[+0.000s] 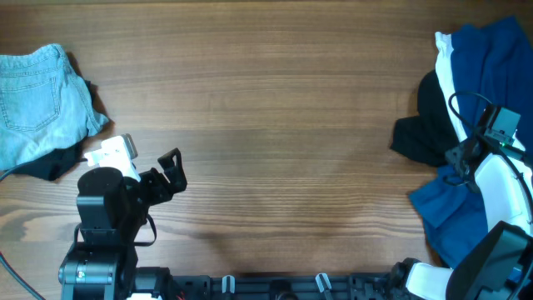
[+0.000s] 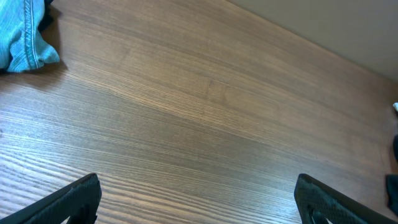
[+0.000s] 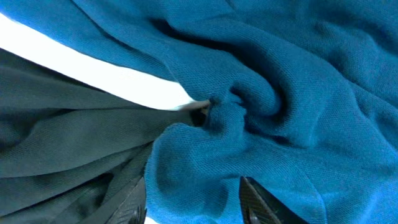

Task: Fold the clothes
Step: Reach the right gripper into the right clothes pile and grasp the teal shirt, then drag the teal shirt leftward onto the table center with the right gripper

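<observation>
Overhead: deep-blue fabric T-shirt (image 1: 500, 42) heaped right edge; pale-blue denim piece (image 1: 33, 92) left. Nothing folded yet. My right gripper (image 3: 194, 199) half-closed astride blue bunch, hold unclear; left gripper (image 2: 196, 199) wide open, empty.

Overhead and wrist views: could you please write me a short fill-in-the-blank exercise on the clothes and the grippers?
1. The left gripper hangs over bare table with its jaws ____.
2. In the overhead view, the denim piece lies at the table's ____ end.
3. The right gripper straddles a fold of the T-shirt, coloured deep ____.
Missing words: open; left; blue.
</observation>
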Controlling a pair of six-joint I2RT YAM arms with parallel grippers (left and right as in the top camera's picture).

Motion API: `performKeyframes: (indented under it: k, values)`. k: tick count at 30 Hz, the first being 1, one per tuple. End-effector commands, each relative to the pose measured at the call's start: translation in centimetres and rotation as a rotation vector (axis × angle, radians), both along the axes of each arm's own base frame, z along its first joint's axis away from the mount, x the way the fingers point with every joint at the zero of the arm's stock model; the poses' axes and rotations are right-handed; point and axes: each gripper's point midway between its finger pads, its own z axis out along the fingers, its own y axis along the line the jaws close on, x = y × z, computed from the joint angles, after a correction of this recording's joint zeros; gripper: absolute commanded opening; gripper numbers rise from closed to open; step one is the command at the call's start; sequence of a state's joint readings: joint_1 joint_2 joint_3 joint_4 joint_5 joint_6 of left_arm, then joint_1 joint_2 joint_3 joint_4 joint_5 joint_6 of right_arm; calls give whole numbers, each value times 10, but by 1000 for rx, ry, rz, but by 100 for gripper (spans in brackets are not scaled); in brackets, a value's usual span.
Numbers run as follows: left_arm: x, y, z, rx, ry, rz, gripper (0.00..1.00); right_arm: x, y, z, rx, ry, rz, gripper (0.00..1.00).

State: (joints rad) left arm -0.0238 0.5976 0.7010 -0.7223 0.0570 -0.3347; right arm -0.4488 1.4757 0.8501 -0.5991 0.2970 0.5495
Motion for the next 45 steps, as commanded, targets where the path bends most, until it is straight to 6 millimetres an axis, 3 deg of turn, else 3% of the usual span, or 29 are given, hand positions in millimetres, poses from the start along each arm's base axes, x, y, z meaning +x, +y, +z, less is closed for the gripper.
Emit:
performKeyframes:
  k: [1, 3, 10, 15, 17, 18, 19, 21, 23, 25, 26, 27, 28, 29, 31, 33, 36, 37, 38, 39, 40, 41, 43, 45]
  values:
    - [2, 3, 11, 21, -29, 4, 100, 2, -5, -1, -15, 4, -12, 43]
    - [2, 3, 11, 21, -29, 4, 100, 1, -5, -1, -12, 12, -9, 38]
    - [1, 3, 10, 21, -27, 3, 100, -8, 0, -18, -4, 28, -11, 39]
    - [1, 3, 10, 21, -24, 3, 100, -6, -1, -17, -9, 17, -11, 4]
    - [1, 3, 10, 21, -24, 3, 100, -6, -1, -17, -8, 17, -9, 4]
    - [1, 3, 10, 21, -24, 3, 100, -6, -1, -15, -9, 16, -8, 4]
    - [1, 3, 10, 21, -24, 3, 100, -4, -2, 0, -17, 0, -3, 4]
    - [1, 3, 10, 21, -24, 3, 100, 19, 3, 34, -14, -82, 126, 4]
    - [1, 3, 10, 21, -24, 3, 100, 67, 40, 123, 22, -334, 484, 4]
    - [1, 3, 10, 21, -25, 3, 100, 86, 98, 185, 8, -516, 874, 4]
    - [1, 3, 10, 21, -25, 3, 100, 85, 114, 196, -21, -535, 954, 4]
    - [1, 3, 10, 21, -25, 3, 100, 79, 138, 200, -22, -533, 1052, 4]
    - [1, 3, 10, 21, -24, 3, 100, 73, 178, 207, 46, -575, 1179, 4]
    - [1, 3, 10, 21, -25, 3, 100, 60, 247, 223, 191, -683, 1402, 4]
    - [1, 3, 10, 21, -25, 3, 100, 45, 311, 234, 289, -748, 1601, 4]
    - [1, 3, 10, 21, -25, 3, 100, 42, 363, 230, 300, -741, 1708, 4]
    - [1, 3, 10, 21, -25, 3, 100, 60, 422, 204, 254, -710, 1776, 5]
    - [1, 3, 10, 20, -25, 3, 100, 66, 439, 197, 261, -722, 1805, 11]
    - [1, 3, 10, 20, -24, 3, 100, 75, 453, 187, 263, -728, 1822, 24]
    - [1, 3, 10, 20, -24, 3, 100, 95, 455, 171, 244, -706, 1739, 54]
    - [1, 3, 10, 20, -24, 3, 100, 118, 437, 153, 200, -650, 1562, 83]
    - [1, 3, 10, 21, -24, 3, 100, 129, 420, 147, 164, -619, 1449, 100]
    - [1, 3, 10, 20, -24, 3, 100, 145, 368, 147, 68, -573, 1214, 100]
    - [3, 2, 13, 6, -38, 8, 100, 142, 307, 156, 28, -533, 1034, 100]
